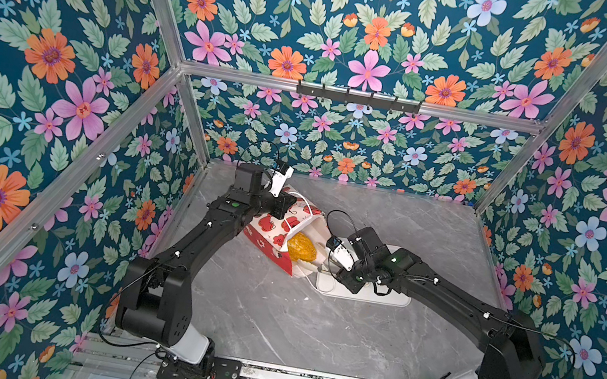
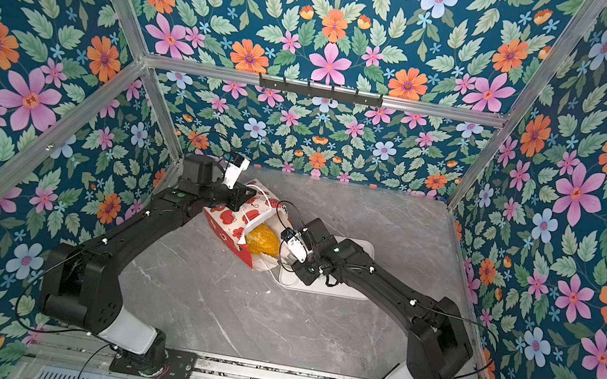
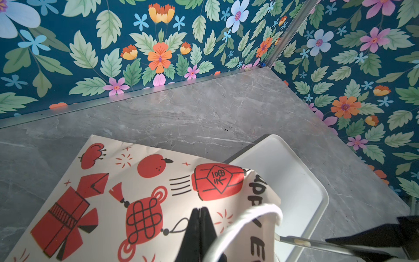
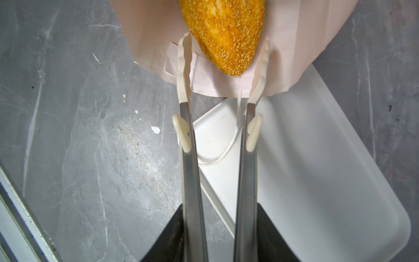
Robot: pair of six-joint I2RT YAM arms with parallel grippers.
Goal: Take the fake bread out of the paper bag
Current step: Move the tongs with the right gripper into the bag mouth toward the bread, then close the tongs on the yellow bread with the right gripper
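Grips tongs (image 4: 190, 163) in right tool (image 4: 218, 233), tips narrowly astride seeded loaf (image 4: 226, 34) end, lengthwise in line, inside paper bag (image 4: 299, 45) mouth.

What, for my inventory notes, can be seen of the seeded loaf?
The seeded loaf is an oval, golden-orange toy bread, its crust covered with pale crumbs. It lies in the open mouth of the paper bag, on the pale inner wall, tapered end pointing outward. The pale tips of the tongs flank that end; contact cannot be confirmed.
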